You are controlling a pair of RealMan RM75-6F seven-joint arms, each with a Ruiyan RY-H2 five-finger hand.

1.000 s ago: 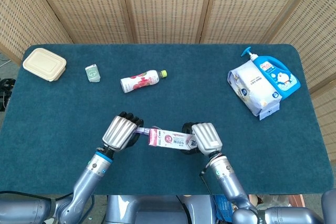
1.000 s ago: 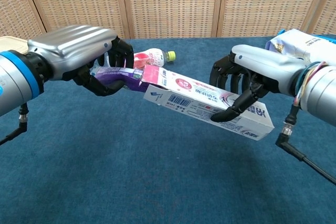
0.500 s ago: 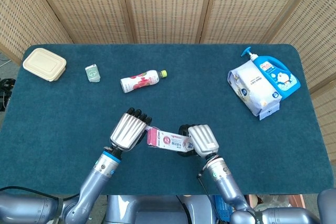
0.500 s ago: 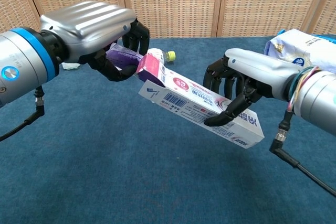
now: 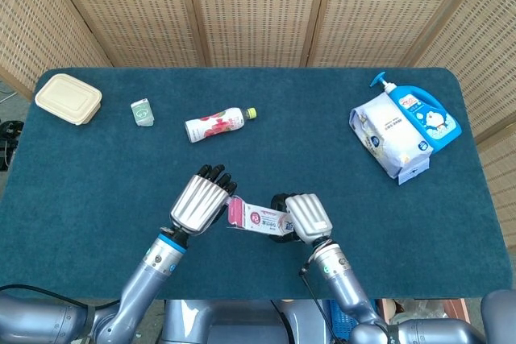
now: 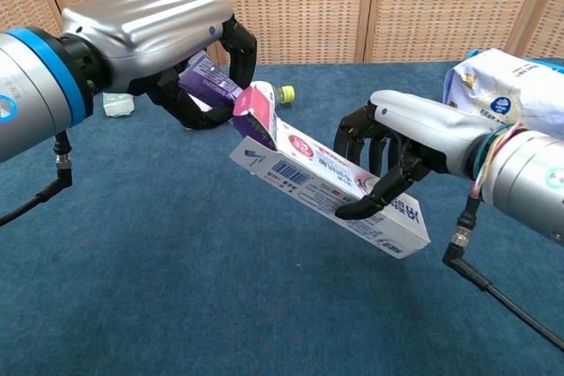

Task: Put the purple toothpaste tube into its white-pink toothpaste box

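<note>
My left hand point(image 6: 150, 33) point(image 5: 199, 201) grips the purple toothpaste tube point(image 6: 209, 84), whose lower end meets the open pink-flapped mouth of the white-pink toothpaste box point(image 6: 326, 189) point(image 5: 260, 218). My right hand point(image 6: 414, 143) point(image 5: 302, 215) holds the box near its far end, tilted down to the right and lifted above the blue cloth. How deep the tube sits in the box is hidden by the flap and my fingers.
A drink bottle point(image 5: 216, 124) lies behind the hands. A cream lunch box point(image 5: 68, 98) and a small green packet point(image 5: 142, 111) sit at the far left. A wipes pack point(image 5: 387, 132) and a blue pump bottle point(image 5: 423, 114) lie at the far right.
My left hand rose and the hands drew closer. The box tilted steeper and shifted left. The tube swung from lying level to pointing down into the box's open mouth.
</note>
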